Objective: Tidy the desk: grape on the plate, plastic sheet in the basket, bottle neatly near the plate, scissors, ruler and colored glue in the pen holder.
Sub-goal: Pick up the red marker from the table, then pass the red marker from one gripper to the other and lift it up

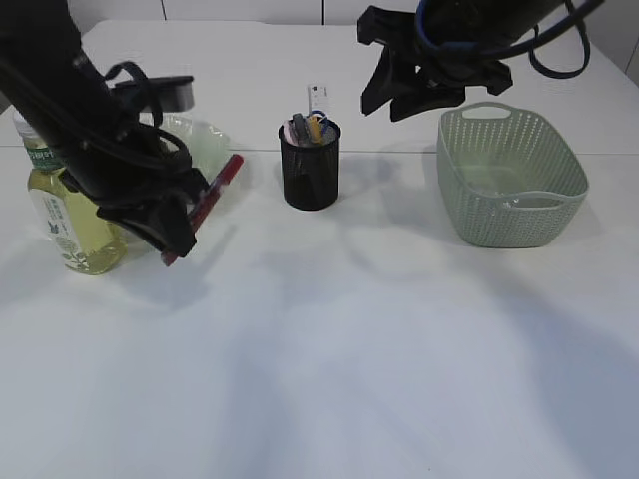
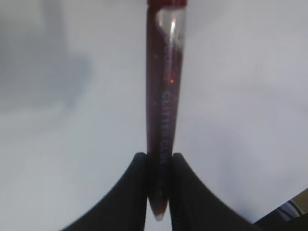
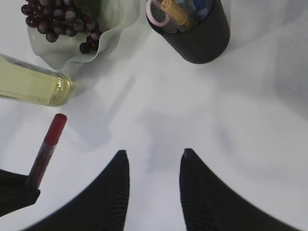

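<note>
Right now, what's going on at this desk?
The left gripper is shut on a red glitter glue tube, held above the table near the bottle and the plate of grapes. The right gripper hangs open and empty over the table. The black mesh pen holder already holds several items; the green basket is empty.

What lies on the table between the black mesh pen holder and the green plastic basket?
Nothing; between black mesh pen holder and green plastic basket is bare white table, per exterior view.
</note>
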